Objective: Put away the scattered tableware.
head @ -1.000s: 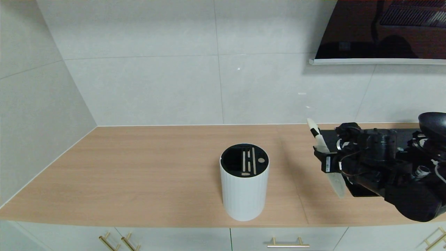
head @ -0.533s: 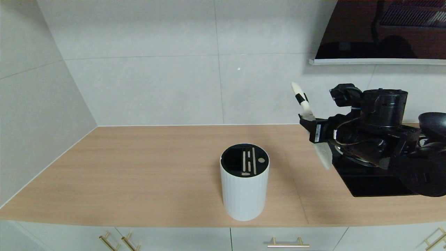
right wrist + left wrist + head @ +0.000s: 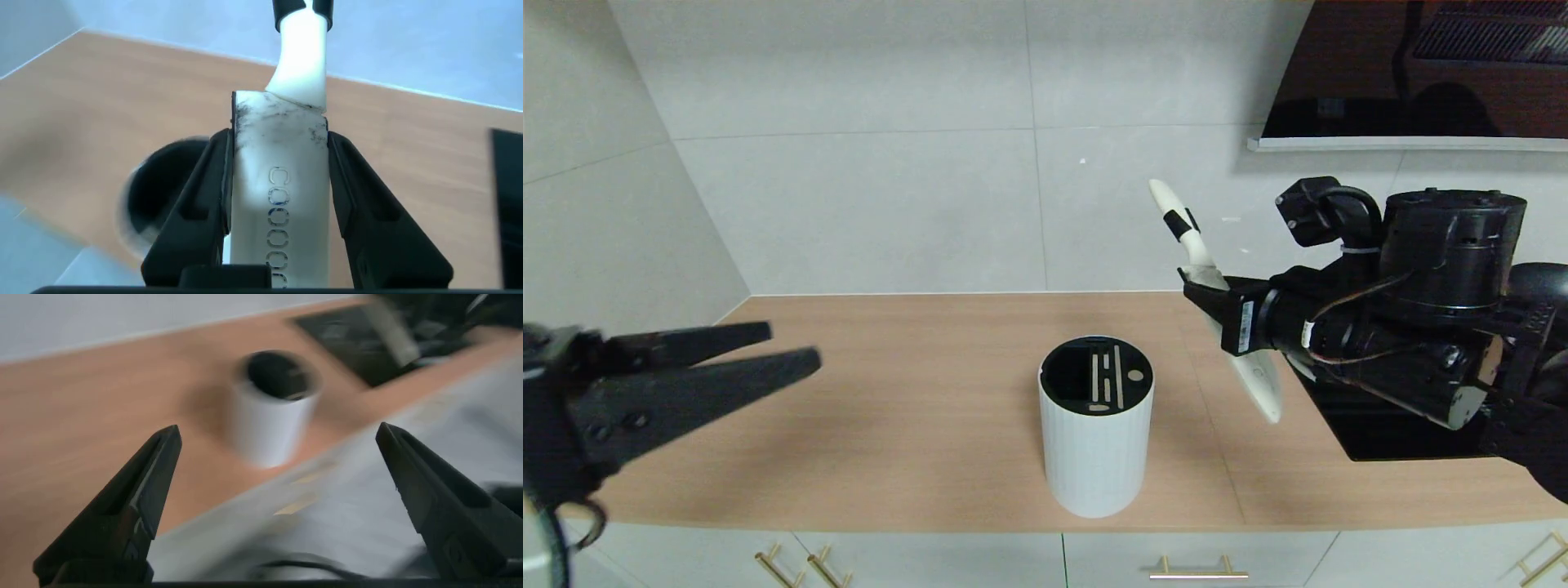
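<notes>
The white knife (image 3: 1258, 384) (image 3: 282, 204) is clamped between the fingers of the right gripper (image 3: 1213, 298) (image 3: 279, 155), gripped where blade meets handle. It hangs tilted: the cream handle with its black band rises above the gripper, and the broad pale blade, with a row of small holes, slopes down beneath it. The holder (image 3: 1096, 441) (image 3: 270, 408) (image 3: 163, 196), a white ribbed cylinder with a black slotted top, stands upright below the gripper and towards the robot's left, apart from the blade.

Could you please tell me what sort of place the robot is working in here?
Most likely a home kitchen: a wooden countertop runs along a tiled wall, with a black cooktop set into it beneath a dark range hood.
</notes>
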You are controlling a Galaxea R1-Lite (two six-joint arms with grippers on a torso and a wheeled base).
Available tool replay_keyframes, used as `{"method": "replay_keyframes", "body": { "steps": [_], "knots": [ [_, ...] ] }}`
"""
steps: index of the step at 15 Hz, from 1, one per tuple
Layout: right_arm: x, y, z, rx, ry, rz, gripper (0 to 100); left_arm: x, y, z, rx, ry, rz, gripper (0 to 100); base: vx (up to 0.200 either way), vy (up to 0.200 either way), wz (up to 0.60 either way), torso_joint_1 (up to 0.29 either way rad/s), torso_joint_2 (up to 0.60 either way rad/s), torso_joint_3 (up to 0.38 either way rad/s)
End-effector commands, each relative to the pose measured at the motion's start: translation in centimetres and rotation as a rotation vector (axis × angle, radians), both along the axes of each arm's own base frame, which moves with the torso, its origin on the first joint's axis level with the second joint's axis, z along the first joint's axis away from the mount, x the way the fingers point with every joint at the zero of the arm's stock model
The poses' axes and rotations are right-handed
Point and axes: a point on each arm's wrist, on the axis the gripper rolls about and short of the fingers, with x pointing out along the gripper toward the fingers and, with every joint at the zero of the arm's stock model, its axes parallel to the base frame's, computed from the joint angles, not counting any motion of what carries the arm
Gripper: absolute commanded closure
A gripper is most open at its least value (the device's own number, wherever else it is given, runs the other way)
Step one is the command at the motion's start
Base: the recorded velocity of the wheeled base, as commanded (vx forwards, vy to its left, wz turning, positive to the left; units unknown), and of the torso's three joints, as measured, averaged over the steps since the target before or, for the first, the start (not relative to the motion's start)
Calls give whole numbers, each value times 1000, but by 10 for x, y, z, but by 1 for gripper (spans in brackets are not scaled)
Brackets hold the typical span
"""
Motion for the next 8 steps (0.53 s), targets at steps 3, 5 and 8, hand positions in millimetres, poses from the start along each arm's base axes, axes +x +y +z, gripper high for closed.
{"method": "replay_keyframes", "body": {
  "steps": [3, 5, 8],
  "knots": [
    [-20, 25, -7, -16, 11, 61, 100, 64, -57, -26, -282, 218, -120, 0, 0, 0, 0, 0, 0, 0],
    [-22, 34, -15, -34, 30, 76, 100, 77, -70, -31, -377, 269, -98, 0, 0, 0, 0, 0, 0, 0],
    [-29, 44, -21, -44, 46, 117, 100, 91, -95, -47, -364, 296, -18, 0, 0, 0, 0, 0, 0, 0]
  ]
}}
